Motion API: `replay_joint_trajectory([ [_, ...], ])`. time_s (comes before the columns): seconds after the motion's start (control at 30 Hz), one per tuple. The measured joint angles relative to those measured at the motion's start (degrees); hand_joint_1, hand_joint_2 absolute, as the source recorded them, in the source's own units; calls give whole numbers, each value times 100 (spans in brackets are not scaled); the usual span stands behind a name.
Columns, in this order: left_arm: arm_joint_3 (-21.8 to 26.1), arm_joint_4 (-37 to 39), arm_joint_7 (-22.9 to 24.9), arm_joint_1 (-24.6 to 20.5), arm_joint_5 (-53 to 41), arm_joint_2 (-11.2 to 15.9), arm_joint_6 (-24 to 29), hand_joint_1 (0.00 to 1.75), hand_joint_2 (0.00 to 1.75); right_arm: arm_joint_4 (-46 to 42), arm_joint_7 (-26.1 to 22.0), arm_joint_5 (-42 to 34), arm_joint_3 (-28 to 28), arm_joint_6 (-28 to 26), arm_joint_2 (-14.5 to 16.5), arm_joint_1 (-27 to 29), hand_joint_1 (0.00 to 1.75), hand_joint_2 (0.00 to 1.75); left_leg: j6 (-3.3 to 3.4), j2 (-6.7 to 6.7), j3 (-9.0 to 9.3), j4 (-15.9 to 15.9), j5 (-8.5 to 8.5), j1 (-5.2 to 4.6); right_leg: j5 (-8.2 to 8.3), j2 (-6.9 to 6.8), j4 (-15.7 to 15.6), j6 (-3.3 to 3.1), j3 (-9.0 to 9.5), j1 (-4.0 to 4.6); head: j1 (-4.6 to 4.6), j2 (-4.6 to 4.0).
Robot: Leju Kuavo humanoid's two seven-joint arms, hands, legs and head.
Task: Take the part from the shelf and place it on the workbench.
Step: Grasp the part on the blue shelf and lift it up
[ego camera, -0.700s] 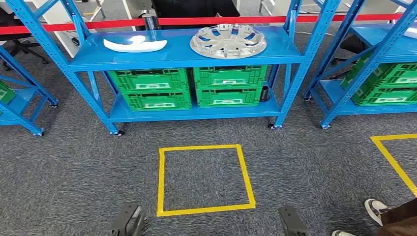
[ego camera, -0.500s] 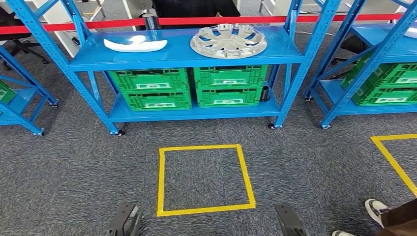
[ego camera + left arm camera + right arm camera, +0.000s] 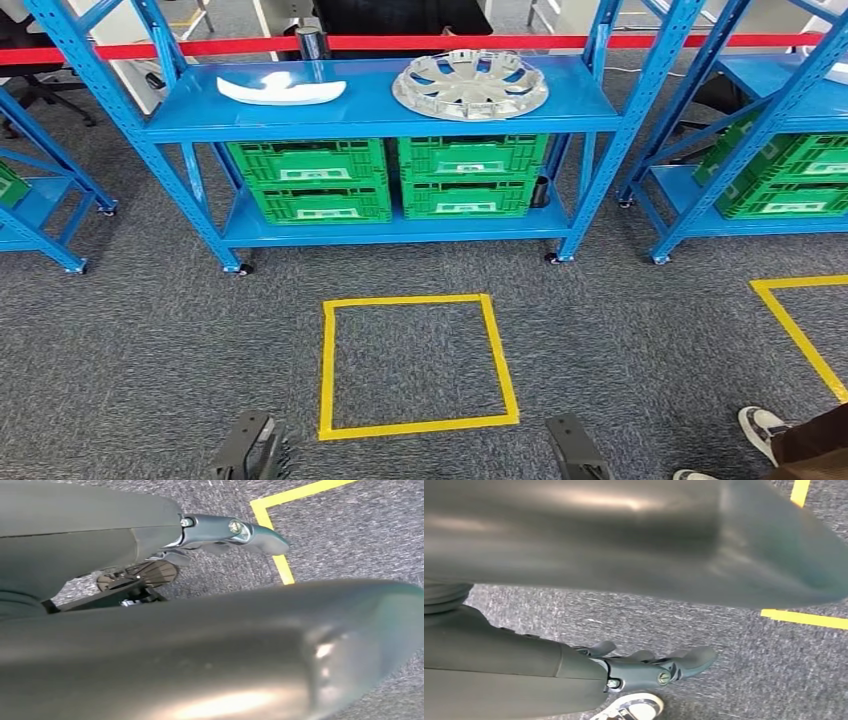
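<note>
- Part not yet in either hand: the left hand (image 3: 250, 455) and the right hand (image 3: 575, 455) hang low at the robot's sides, fingers loosely apart and holding nothing. I judge this to be a walking posture, not a reach.
- Just ahead of the hands, a yellow tape square (image 3: 400, 299) is stuck to the grey carpet (image 3: 150, 340). It looks like a standing mark, set so the shelf would be within arm's reach.
- A person's shoe (image 3: 762, 425) rests on the carpet to the right, near a second taped outline (image 3: 800, 330).
- Beyond the square stands the blue shelf (image 3: 380, 112) on castors. Green crates (image 3: 306, 180) in 2 stacks fill its lower level.
- On its upper level lie 2 candidates: a white curved part (image 3: 282, 90) on the left and a silver hubcap (image 3: 470, 84) on the right, well apart. The task sentence does not settle which is meant. Both lie flat near the front edge, probably for easy lifting.
- Farthest, a red barrier tape (image 3: 450, 43) runs behind the shelf, and more blue racks (image 3: 780, 100) flank it.
</note>
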Motion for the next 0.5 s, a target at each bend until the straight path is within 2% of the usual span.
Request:
replay_joint_trajectory([
  [0.03,1,-1,-4,4,2,1,0,0,0,0,0,8,7,10,1,-8,0,0,-36,-3,8,31,-27,24,218,-10,-379,25,185,-23,0,0],
  [0.07,1,0,-9,5,2,9,0,0,0,0,1,13,16,22,8,-21,0,0,-84,-7,6,71,-61,37,362,-16,-751,42,369,-29,2,-1],
  [0.1,1,0,-13,6,2,18,0,0,0,0,1,17,25,35,18,-35,0,0,-136,-10,0,115,-97,43,449,-7,-1039,16,508,-35,2,0],
  [0.13,1,0,-15,6,2,27,0,0,0,0,3,19,33,46,27,-46,0,0,-182,-13,-5,143,-123,39,461,3,-1187,-29,577,-31,2,0],
  [0.2,1,-1,-15,11,2,37,0,0,0,0,6,20,39,57,39,-53,0,0,-251,-14,7,142,-138,36,420,34,-1210,-169,577,-7,0,0],
  [0.27,1,-5,-13,11,2,39,1,0,0,0,7,19,40,58,39,-54,0,0,-302,-31,6,180,-183,55,406,37,-1211,-261,591,1,-5,0],
  [0.3,1,-7,-12,9,1,40,2,0,0,0,5,19,41,56,39,-59,0,0,-321,-47,-60,327,-273,60,399,38,-1215,-299,606,-2,-10,1],
  [0.33,1,-9,-11,9,1,40,2,0,0,0,3,17,41,52,39,-63,0,0,-333,-66,-198,606,-416,60,388,38,-1219,-329,622,-2,-15,0],
  [0.4,0,-9,-3,22,-6,40,2,0,0,0,-5,6,41,40,39,-67,0,0,-333,-88,-626,1407,-732,52,358,40,-1219,-376,646,24,-22,0],
  [0.43,0,-9,1,34,-10,39,2,0,0,0,-9,-2,40,32,39,-64,0,0,-321,-91,-811,1716,-796,48,343,46,-1219,-396,661,43,-23,0],
  [0.47,-1,-9,5,44,-15,39,1,0,0,0,-13,-10,40,23,39,-63,0,0,-297,-93,-907,1830,-747,41,328,58,-1219,-411,681,62,-23,0],
  [0.5,-1,-10,6,50,-17,39,-1,0,0,0,-15,-14,39,15,39,-62,0,0,-260,-96,-892,1712,-587,29,311,75,-1219,-420,708,81,-23,0],
])
